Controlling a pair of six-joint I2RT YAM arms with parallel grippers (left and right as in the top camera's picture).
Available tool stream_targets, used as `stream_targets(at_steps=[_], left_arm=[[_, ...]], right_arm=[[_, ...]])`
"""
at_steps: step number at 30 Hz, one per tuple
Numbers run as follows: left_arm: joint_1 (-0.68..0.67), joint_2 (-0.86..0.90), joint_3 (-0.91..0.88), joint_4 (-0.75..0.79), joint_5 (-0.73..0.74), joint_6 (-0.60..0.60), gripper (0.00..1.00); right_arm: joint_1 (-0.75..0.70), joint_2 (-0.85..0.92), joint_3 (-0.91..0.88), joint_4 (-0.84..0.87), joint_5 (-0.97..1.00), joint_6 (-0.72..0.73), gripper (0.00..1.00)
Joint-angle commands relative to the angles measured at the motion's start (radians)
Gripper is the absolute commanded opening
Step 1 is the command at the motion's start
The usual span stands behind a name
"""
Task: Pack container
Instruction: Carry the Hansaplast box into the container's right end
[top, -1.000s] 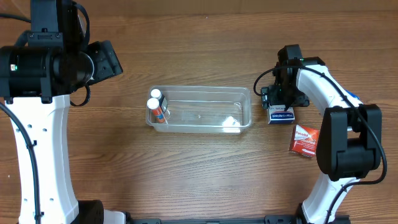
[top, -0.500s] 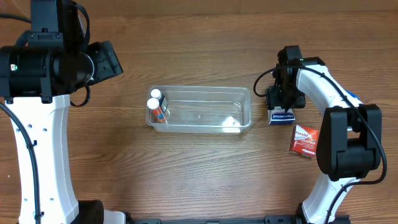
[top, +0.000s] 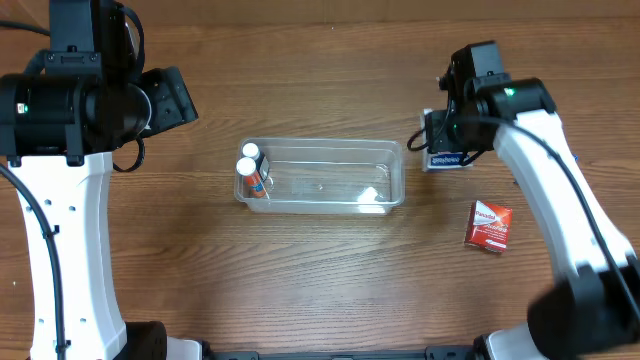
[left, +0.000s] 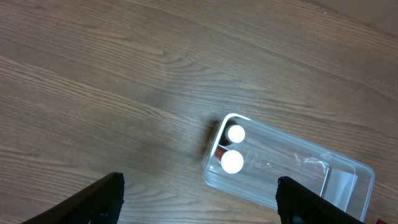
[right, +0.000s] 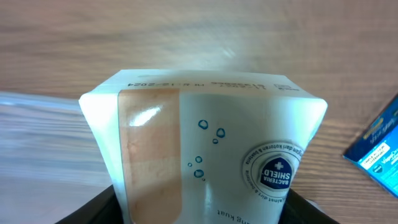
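The clear container (top: 322, 150) stands mid-table and holds two white-capped bottles (top: 248, 160) at its left end. It also shows in the left wrist view (left: 348, 180), with the bottles (left: 234, 149). My right gripper (top: 446, 138) is shut on a white bandage box (right: 205, 149), held off the table just right of the container's right end. The box shows white and blue from above (top: 447, 159). My left gripper (left: 199, 199) is open and empty, high over the table to the left of the container.
A red box (top: 490, 225) lies on the table at the right, nearer the front. The corner of a blue box (right: 380, 148) shows at the right edge of the right wrist view. The rest is bare wooden tabletop.
My right gripper has risen with the bandage box off the table and shifted a little away and left, toward the container's right end. The left arm has not moved.
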Motion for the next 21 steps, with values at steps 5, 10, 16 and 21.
stream_targets(at_steps=[5,10,16,21], left_arm=[[0.000,-0.001,0.014,0.000,-0.010,0.019,0.80],[0.000,-0.001,0.014,-0.005,-0.010,0.028,0.80],[0.000,-0.001,0.014,-0.006,-0.010,0.045,0.80],[0.000,-0.001,0.014,-0.006,-0.010,0.046,0.80]], right_arm=[[0.210,-0.021,0.013,0.000,-0.023,0.217,0.60],[0.264,0.060,-0.006,0.016,-0.020,0.246,0.61],[0.267,0.161,-0.006,0.022,-0.020,0.246,0.61],[0.267,0.179,-0.006,0.045,-0.020,0.246,0.61]])
